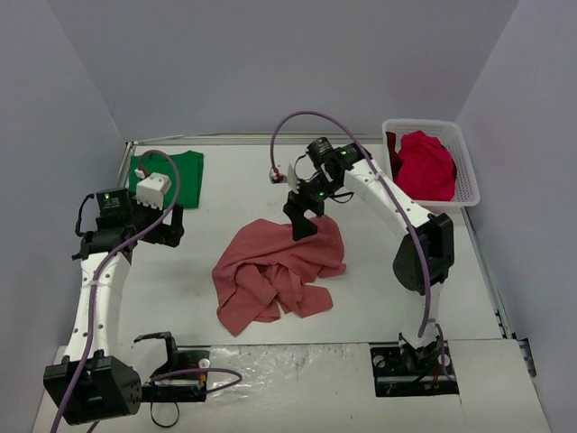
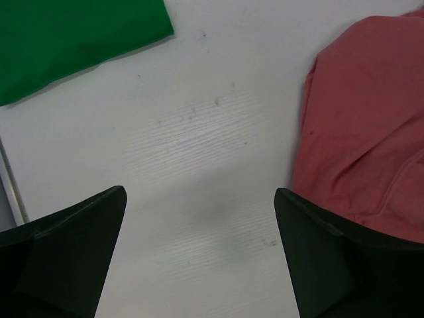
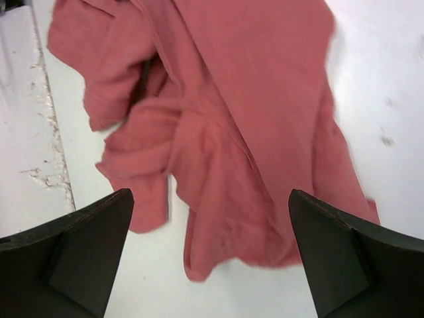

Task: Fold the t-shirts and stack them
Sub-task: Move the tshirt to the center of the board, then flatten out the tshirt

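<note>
A salmon-pink t-shirt point(image 1: 275, 269) lies crumpled in the middle of the table, also showing in the right wrist view point(image 3: 225, 126) and at the right edge of the left wrist view point(image 2: 371, 126). A folded green t-shirt point(image 1: 180, 171) lies flat at the back left point(image 2: 66, 33). A crimson t-shirt point(image 1: 425, 164) sits heaped in the basket. My right gripper point(image 1: 300, 219) hovers over the pink shirt's far edge, open, nothing between its fingers point(image 3: 209, 265). My left gripper point(image 1: 171, 225) is open above bare table point(image 2: 199, 258), between the green and pink shirts.
A white lattice basket point(image 1: 464, 171) stands at the back right corner. Grey walls close in the table on three sides. The arm bases and cables sit along the near edge point(image 1: 180, 379).
</note>
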Controlling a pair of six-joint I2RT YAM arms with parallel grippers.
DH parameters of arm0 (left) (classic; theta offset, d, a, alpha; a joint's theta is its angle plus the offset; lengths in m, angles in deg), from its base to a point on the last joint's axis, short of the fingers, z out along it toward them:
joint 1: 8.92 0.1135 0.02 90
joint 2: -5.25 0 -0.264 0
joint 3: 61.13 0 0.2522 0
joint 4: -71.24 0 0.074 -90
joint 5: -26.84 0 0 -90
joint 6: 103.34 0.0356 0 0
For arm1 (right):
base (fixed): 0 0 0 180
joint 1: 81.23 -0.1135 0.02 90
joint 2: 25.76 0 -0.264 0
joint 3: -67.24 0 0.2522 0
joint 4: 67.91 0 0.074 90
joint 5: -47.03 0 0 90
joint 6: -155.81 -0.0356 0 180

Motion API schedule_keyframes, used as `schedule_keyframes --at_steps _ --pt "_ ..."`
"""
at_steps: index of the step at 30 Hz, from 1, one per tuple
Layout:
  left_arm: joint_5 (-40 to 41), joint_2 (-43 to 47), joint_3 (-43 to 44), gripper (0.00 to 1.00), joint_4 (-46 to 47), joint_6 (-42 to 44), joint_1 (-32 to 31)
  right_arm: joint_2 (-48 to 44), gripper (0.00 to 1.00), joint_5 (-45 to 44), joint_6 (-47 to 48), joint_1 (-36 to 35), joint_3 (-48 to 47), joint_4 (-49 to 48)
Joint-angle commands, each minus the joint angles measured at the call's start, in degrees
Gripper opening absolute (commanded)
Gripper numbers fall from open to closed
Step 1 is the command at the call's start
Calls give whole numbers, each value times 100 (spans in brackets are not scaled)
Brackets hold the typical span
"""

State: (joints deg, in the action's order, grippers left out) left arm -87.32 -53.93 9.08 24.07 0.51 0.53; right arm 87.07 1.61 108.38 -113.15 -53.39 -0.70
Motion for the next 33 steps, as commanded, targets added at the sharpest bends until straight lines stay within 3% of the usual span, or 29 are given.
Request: schedule_keyframes --at_steps 1,7,14,23,29,33 --pt "-851 -129 384 94 -464 232 4 -613 100 -177 42 475 525 -281" --pt "-1705 -673 657 94 -1246 891 -346 -457 100 -819 -179 739 1221 -924" --pt "-1574 -814 569 94 -1502 1252 -1075 335 100 -819 -292 942 897 -968" --pt "-1372 -1025 491 94 -1502 1331 -1121 1047 100 -758 -398 916 483 -872" --pt "-1407 -1122 516 94 -1537 1349 -1121 969 83 -687 -328 846 544 -722" --pt "-1486 -1122 508 94 -1546 1349 -1130 732 44 -696 -293 846 763 -731"
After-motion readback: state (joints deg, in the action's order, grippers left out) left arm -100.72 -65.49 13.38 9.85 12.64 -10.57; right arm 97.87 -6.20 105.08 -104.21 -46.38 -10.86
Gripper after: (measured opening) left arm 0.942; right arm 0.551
